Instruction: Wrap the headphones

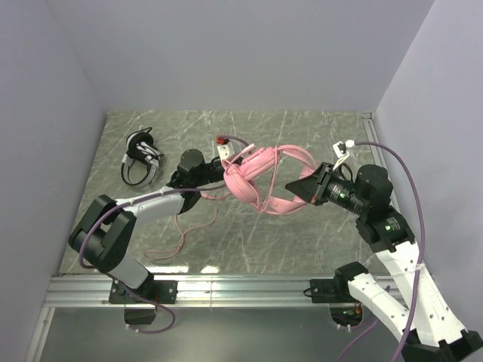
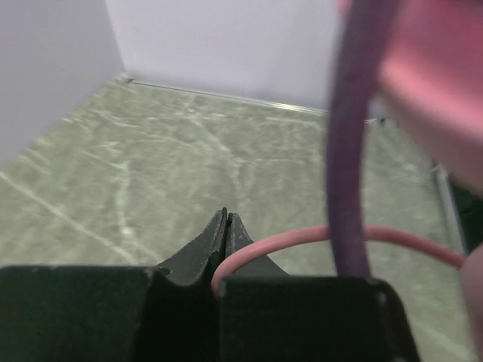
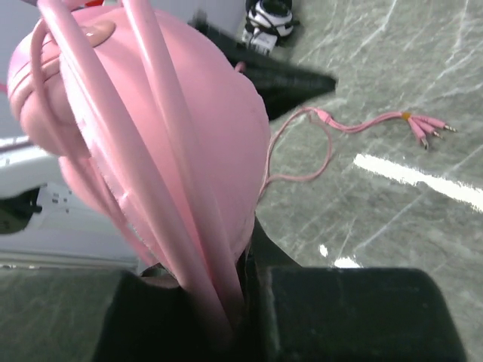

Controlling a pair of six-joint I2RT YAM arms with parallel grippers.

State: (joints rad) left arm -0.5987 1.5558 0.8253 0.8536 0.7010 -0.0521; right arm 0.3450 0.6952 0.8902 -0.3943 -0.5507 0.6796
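Pink headset (image 1: 255,185) sits clamped by its band in the right gripper's (image 1: 290,186) jaws. Beside it, the left gripper's (image 2: 226,226) jaws pinch its cable (image 2: 279,240).

Bright even light, some glare, blurred foregrounds.

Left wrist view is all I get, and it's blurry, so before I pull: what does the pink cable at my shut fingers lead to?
Observer: To the pink headset, which is up off the table between the two arms.
Operator: What holds it up?
Observer: The right gripper, shut on it.
Operator: Where's the loose end?
Observer: The pink cable ends in plugs lying on the table.
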